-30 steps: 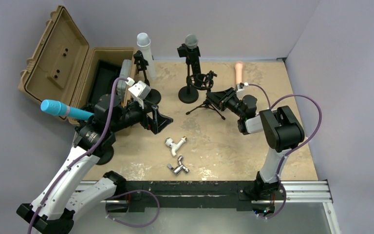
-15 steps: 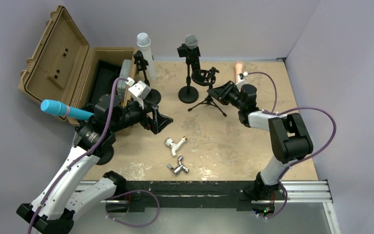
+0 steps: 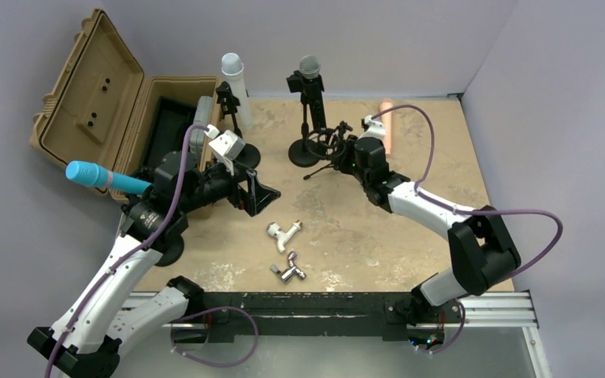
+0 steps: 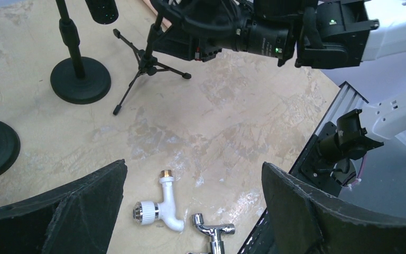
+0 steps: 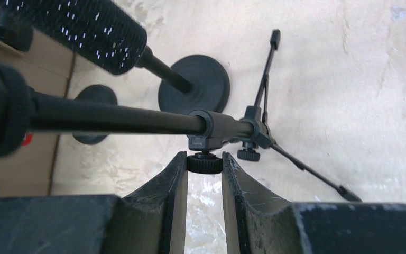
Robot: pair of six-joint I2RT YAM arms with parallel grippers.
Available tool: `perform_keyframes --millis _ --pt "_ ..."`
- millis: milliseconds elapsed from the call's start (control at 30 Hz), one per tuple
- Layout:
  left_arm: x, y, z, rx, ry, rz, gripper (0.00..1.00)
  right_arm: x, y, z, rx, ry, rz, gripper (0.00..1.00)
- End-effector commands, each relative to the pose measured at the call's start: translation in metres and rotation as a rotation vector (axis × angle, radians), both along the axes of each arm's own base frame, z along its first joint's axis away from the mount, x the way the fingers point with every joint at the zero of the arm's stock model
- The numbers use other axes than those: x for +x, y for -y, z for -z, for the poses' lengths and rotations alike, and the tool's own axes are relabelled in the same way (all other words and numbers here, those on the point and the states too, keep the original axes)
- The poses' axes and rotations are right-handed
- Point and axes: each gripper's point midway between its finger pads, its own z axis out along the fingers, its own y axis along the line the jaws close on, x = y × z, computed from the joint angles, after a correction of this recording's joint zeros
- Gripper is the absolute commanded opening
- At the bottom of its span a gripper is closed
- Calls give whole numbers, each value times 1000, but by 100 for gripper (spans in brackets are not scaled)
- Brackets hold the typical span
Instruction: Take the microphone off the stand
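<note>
Our right gripper [image 5: 203, 157] pinches the small knob [image 5: 204, 164] of the tripod stand [image 5: 254, 129] at the table's [image 3: 410, 228] 12 o'clock, while our left gripper [image 4: 193, 166] hangs spread wide toward 9 o'clock.

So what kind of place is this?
Probably a robot test lab, not a music studio: two robot arms bolted to a table's edge, plain grey walls, and props laid out, microphones on stands, loose tap fittings, an open tan case.

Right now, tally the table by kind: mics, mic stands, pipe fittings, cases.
Microphones: 4 (teal, white, black, pink)
Stands: 4 (3 round-base, 1 tripod)
Pipe fittings: 2 (white, chrome)
Cases: 1
Total: 11. Grey cylinder at the case unclear, not counted.
</note>
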Motion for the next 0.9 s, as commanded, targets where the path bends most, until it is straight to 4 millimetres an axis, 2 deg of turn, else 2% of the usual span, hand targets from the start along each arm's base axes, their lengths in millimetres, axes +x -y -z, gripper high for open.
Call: perform_keyframes --millis 0,167,400,467,667,867 --pt "0 2 -24 -26 63 8 95 -27 19 14 -191 -60 123 0" --pt "1 3 -22 -23 57 10 95 -33 9 5 -176 -44 95 0" --pt "3 4 -19 -18 49 8 95 -34 -4 -42 -104 0 43 0" --pt "3 3 -20 -18 50 6 95 -36 -10 -50 -80 3 9 0" --pt "3 2 -19 -14 50 3 95 -46 -27 -47 -37 -29 -98 0" --pt "2 3 -20 -17 52 10 95 -46 -23 -32 -37 -62 -117 0"
